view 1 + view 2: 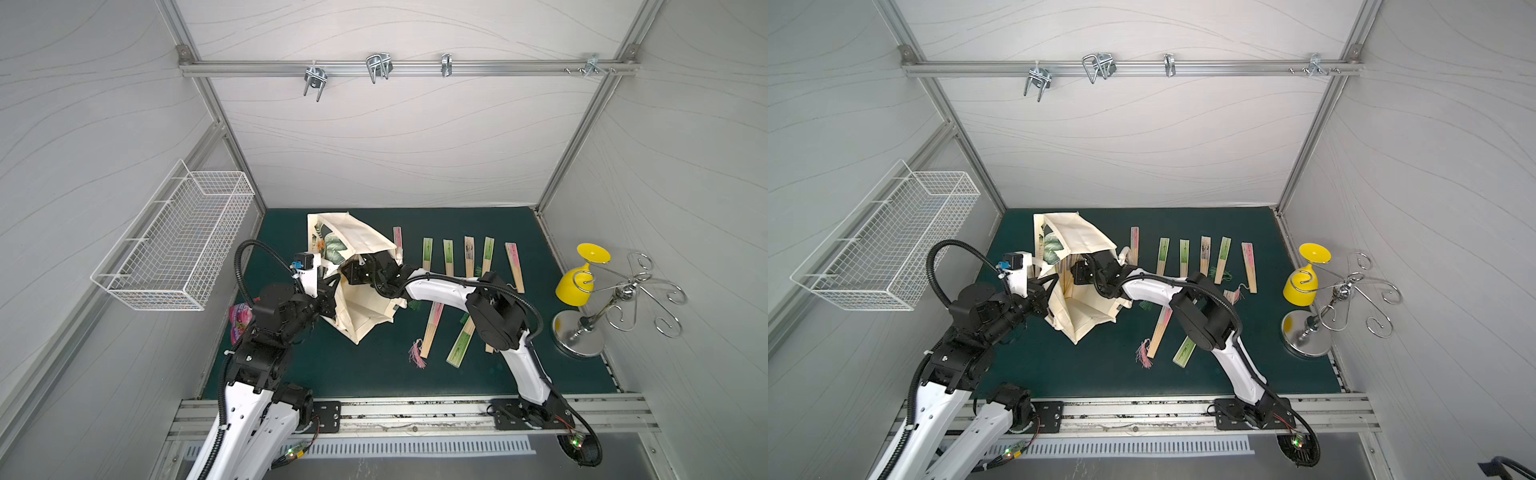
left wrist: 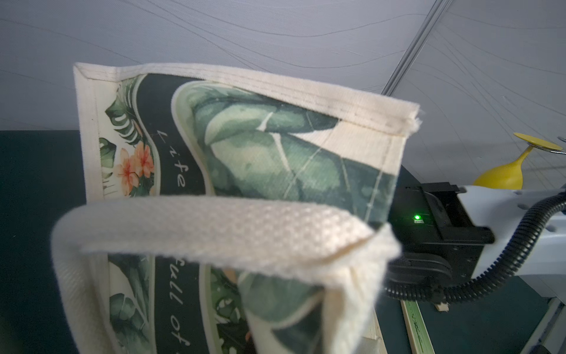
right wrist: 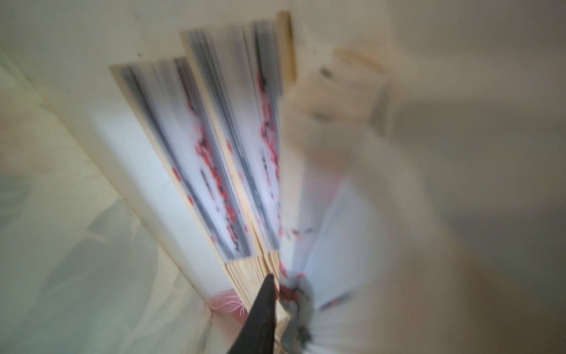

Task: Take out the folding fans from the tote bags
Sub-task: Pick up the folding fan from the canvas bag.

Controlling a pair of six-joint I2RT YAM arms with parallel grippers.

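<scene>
The cream tote bag [image 1: 357, 237] with its green leaf print [image 2: 275, 147] lies tipped on the green mat, mouth toward the arms. My left gripper [image 1: 330, 297] is shut on the bag's rim by a handle [image 2: 214, 226]; cloth hides its fingers in the left wrist view. My right gripper [image 3: 283, 285] reaches inside the bag. Its black finger [image 3: 263, 312] and a blurred second finger pinch the bamboo end of one folding fan [image 3: 245, 190] with black and red paper. Another fan [image 3: 171, 159] lies beside it. Several fans [image 1: 448, 257] lie in a row on the mat, and three more [image 1: 432, 332] lie nearer the front.
A white wire basket [image 1: 178, 245] hangs on the left wall. A pink snack packet [image 1: 241, 322] lies by the left arm. A yellow glass [image 1: 582, 278] hangs on a metal rack [image 1: 623, 295] at the right. Hooks [image 1: 378, 66] sit on the back rail.
</scene>
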